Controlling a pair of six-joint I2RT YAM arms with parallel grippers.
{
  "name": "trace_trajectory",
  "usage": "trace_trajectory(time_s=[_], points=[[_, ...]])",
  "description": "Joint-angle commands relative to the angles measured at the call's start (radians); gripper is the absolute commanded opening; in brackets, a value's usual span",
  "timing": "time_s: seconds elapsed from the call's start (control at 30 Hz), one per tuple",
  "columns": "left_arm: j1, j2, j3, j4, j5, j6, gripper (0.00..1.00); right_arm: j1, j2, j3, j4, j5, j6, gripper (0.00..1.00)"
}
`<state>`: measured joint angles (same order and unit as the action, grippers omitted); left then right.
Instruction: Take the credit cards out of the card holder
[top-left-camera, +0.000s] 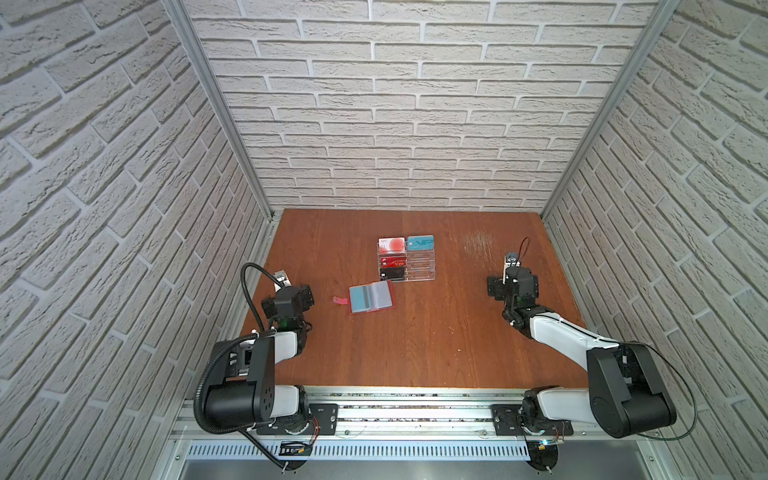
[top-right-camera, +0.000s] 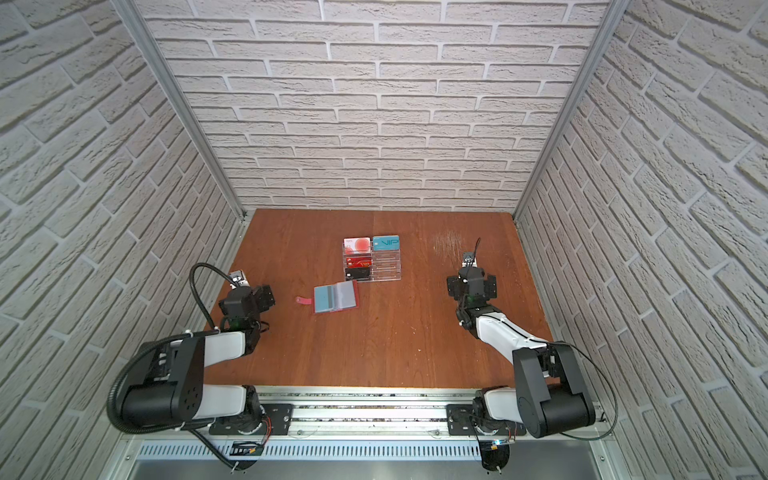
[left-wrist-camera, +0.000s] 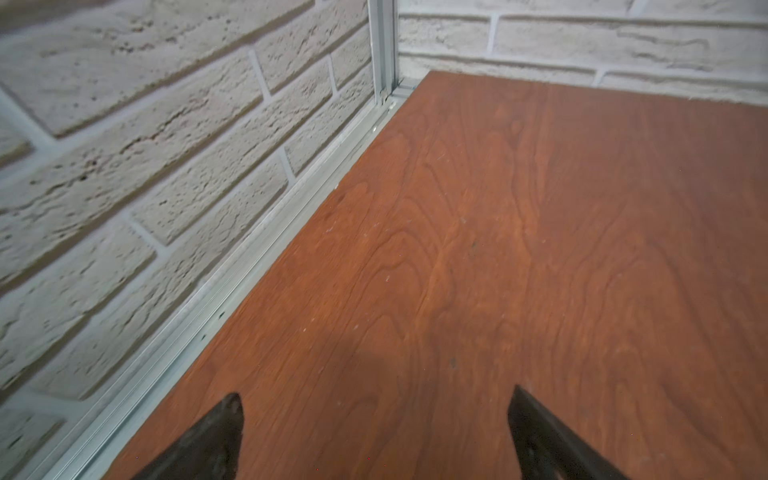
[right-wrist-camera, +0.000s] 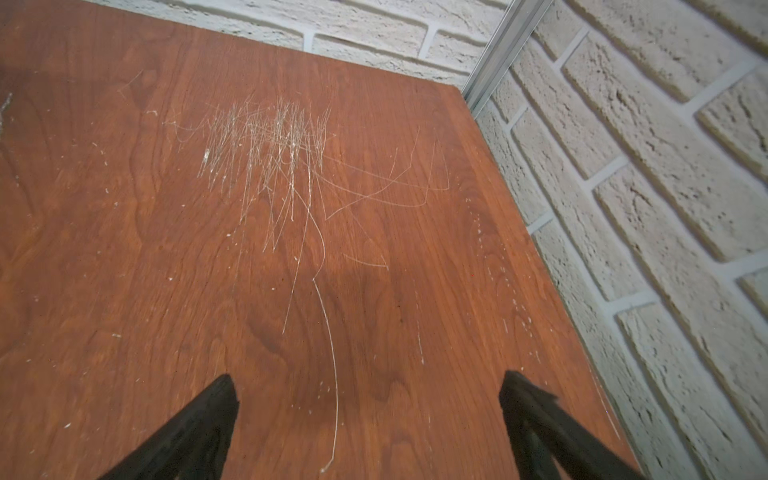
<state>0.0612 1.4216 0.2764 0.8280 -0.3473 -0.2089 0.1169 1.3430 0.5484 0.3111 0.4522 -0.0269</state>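
Observation:
The card holder (top-left-camera: 371, 297) (top-right-camera: 336, 297), a small red booklet, lies open and flat on the wooden table left of centre, its red snap tab (top-left-camera: 340, 299) pointing left. A teal credit card (top-left-camera: 360, 299) with a grey stripe shows in its left clear sleeve. The right page shows only greyish clear sleeves. My left gripper (left-wrist-camera: 375, 395) is open over bare wood near the left wall, well left of the holder. On the right side of the table, far from the holder, my right gripper (right-wrist-camera: 368, 376) also stands open and empty. Neither wrist view shows the holder.
A clear acrylic tiered stand (top-left-camera: 419, 266) (top-right-camera: 386, 266) with several cards stands just behind the holder. A patch of pale scratches (right-wrist-camera: 270, 141) marks the wood ahead of the right gripper. Brick walls and metal rails (left-wrist-camera: 249, 266) close in the table on three sides.

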Motion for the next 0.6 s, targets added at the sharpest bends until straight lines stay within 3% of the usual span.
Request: trace_trajectory(time_s=[0.0,0.07,0.13,0.2,0.27,0.37,0.57], points=[[0.006,0.079,-0.021,0.271,0.104,0.047,0.98,0.000,-0.015,-0.018,0.081,-0.057,0.002,1.00],[0.008,0.086,-0.004,0.240,0.120,0.048,0.98,-0.001,-0.072,-0.094,0.177,-0.166,0.017,1.00],[0.010,0.174,0.012,0.314,0.113,0.051,0.98,-0.015,-0.058,-0.149,0.287,-0.185,0.036,1.00],[0.010,0.129,0.071,0.119,0.144,0.052,0.98,-0.022,0.036,-0.198,0.470,-0.223,0.044,0.99],[-0.004,0.150,0.083,0.137,0.138,0.073,0.98,-0.020,0.169,-0.212,0.643,-0.255,0.026,0.99],[-0.004,0.154,0.086,0.138,0.137,0.074,0.98,-0.035,0.139,-0.183,0.516,-0.261,0.044,1.00],[-0.010,0.152,0.086,0.140,0.130,0.078,0.98,-0.036,0.131,-0.205,0.559,-0.265,0.043,1.00]])
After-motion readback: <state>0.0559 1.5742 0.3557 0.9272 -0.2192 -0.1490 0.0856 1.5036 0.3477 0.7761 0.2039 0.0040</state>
